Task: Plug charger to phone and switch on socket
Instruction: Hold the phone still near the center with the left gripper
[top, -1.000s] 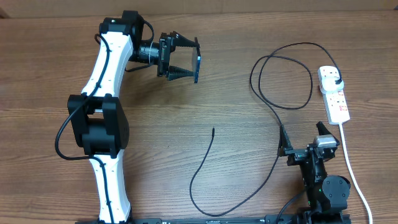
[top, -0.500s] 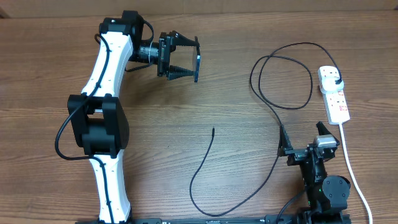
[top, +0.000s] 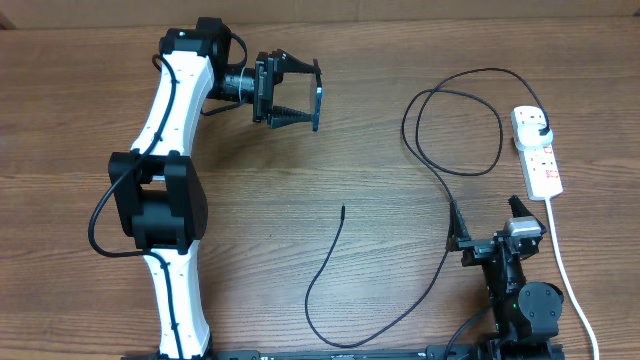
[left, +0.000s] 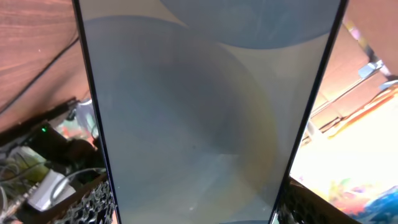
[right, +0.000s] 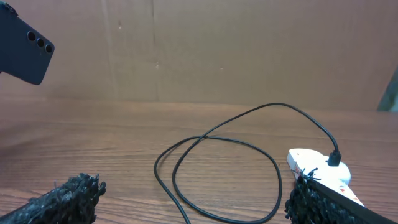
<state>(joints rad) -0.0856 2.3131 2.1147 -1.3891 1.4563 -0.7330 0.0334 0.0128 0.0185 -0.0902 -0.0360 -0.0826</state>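
Nothing has moved since a second ago; both arms hold the same pose. Above the far side of the wooden table (top: 80, 120), the left gripper (top: 300, 95) is clamped on the phone (top: 317, 108), which it holds on edge in the air. The right gripper (top: 488, 226) is held well above the table beside the power strip (top: 545, 170), jaws spread wide and empty. The charger (top: 325, 265) is already plugged into the strip, and its connector tip (top: 343, 208) lies loose mid-table. I'd have the right claw pinch just behind that tip, keeping it straight for the phone's port.
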